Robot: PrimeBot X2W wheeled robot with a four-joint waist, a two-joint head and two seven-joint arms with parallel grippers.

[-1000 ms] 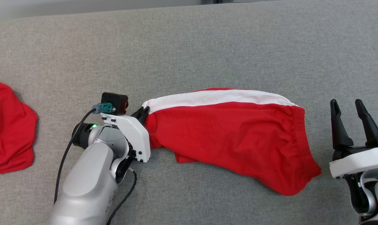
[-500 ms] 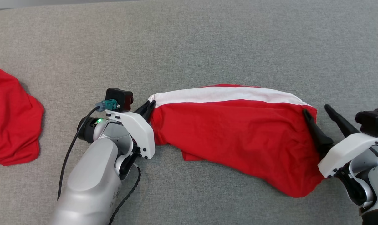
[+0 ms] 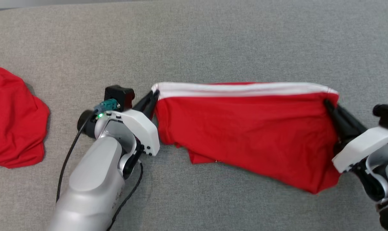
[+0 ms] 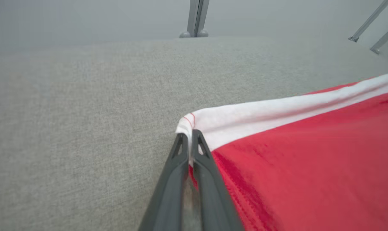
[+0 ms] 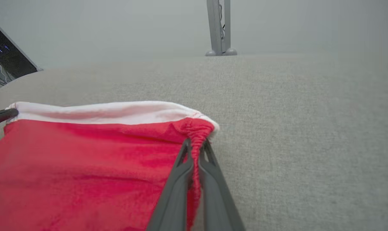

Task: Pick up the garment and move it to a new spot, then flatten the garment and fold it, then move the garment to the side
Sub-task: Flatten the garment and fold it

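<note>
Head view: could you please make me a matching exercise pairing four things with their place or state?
1 left hand
2 right hand
3 white stripe
4 spare red cloth

A far left of the table
B shut on the garment's gathered red corner
C along the garment's far edge
D shut on the garment's white corner

Pairs: 1-D, 2-B, 3-C, 4-A.

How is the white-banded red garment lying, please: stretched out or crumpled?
Stretched out: the garment is taut along its white band between the left gripper and right gripper, both shut on corners.

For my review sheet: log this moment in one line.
left claw: shut on garment | right claw: shut on garment | garment: stretched between claws
</note>
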